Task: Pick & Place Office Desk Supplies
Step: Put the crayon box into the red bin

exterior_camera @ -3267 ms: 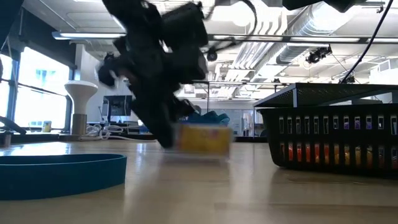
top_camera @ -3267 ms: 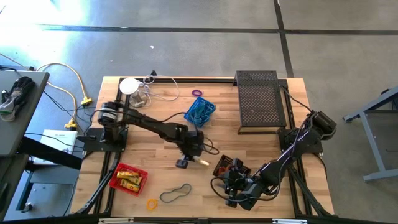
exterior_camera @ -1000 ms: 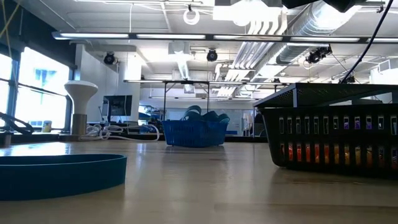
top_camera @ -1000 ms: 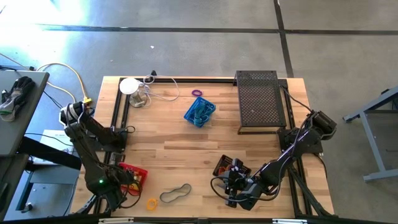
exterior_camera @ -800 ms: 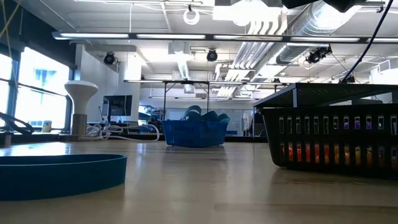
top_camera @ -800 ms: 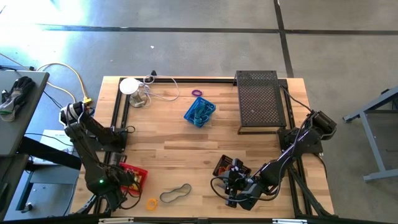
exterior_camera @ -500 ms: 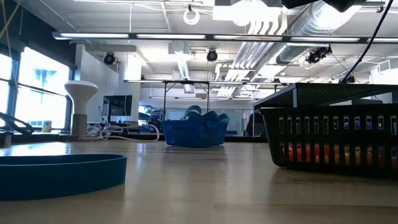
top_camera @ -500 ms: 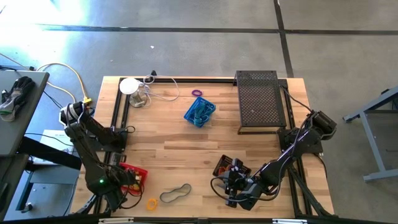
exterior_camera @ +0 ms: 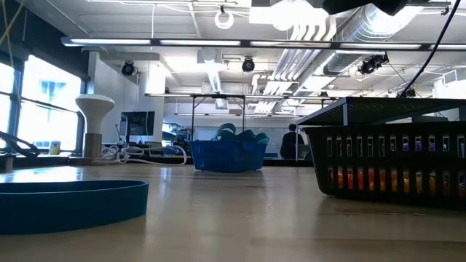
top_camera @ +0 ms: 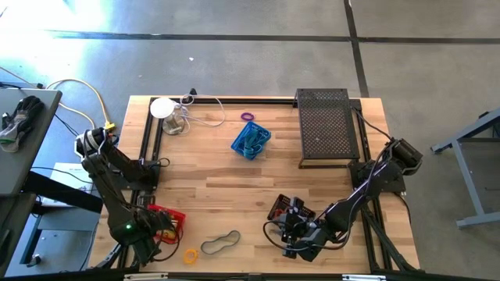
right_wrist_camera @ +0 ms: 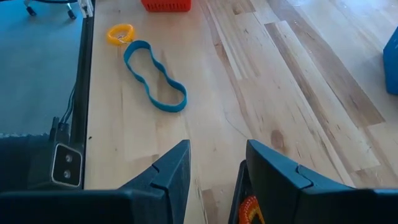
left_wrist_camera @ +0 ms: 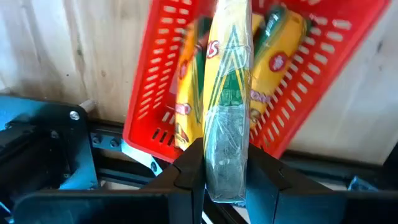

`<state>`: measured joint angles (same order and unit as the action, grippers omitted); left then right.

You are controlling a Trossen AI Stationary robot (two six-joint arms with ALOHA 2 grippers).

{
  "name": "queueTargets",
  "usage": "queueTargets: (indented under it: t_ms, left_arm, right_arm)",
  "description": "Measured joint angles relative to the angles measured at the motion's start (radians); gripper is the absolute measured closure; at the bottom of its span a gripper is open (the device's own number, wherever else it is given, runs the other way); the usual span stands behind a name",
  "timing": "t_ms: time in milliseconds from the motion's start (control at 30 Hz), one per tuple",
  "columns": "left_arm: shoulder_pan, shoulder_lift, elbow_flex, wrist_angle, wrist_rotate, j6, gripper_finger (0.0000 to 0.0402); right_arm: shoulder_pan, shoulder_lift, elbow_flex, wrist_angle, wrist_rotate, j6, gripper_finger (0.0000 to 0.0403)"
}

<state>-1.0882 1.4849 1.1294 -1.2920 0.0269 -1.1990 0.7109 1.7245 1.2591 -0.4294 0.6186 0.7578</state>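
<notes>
Over the red basket (top_camera: 166, 224) at the table's near left corner, my left gripper (top_camera: 153, 227) points down, shut on a yellow tube in clear wrap (left_wrist_camera: 227, 106). More yellow tubes (left_wrist_camera: 278, 59) lie in that basket (left_wrist_camera: 158, 93). My right gripper (right_wrist_camera: 214, 177) stands open near the front edge, beside the small black basket (top_camera: 283, 209), with nothing between its fingers. A grey-blue band loop (top_camera: 221, 243) and a yellow ring (top_camera: 191, 255) lie flat on the wood between the arms. My left gripper pinches the wrapped yellow tube near one end (left_wrist_camera: 225, 171) between its two fingers (left_wrist_camera: 189, 171). The fingers come from above, pointing down, and lie across the tube. The tube sticks out roughly level from them over the red basket; whether its far end touches, I cannot tell.
A blue basket (top_camera: 251, 140) with blue items and a purple ring (top_camera: 248, 116) sit toward the far side. The large black mesh tray (top_camera: 326, 129) stands at the far right, a white disc with cables (top_camera: 162, 107) at the far left. Bare wood lies in the middle.
Some three seconds ago my left gripper was at the table's middle with the yellow tube; it has since gone to the near left corner, over the red basket. Within the last second both arms have kept their places.
</notes>
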Motion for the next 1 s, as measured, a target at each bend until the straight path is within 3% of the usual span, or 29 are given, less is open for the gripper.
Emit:
queueTargets:
  t_ms: [267,833,1000]
  left_arm:
    - [0.01,0.0,0.0,0.01,0.027,0.099,0.0325]
    - [-0.004,0.0,0.0,0.005,0.002,-0.074,0.0324]
    - [-0.003,0.0,0.0,0.006,0.002,-0.088,0.0303]
  right_arm:
    - [0.0,0.0,0.0,0.0,0.0,-0.054,0.0259]
    - [-0.007,0.0,0.0,0.0,0.0,-0.057,0.0259]
    - [-0.014,0.0,0.0,0.001,0.0,-0.072,0.0259]
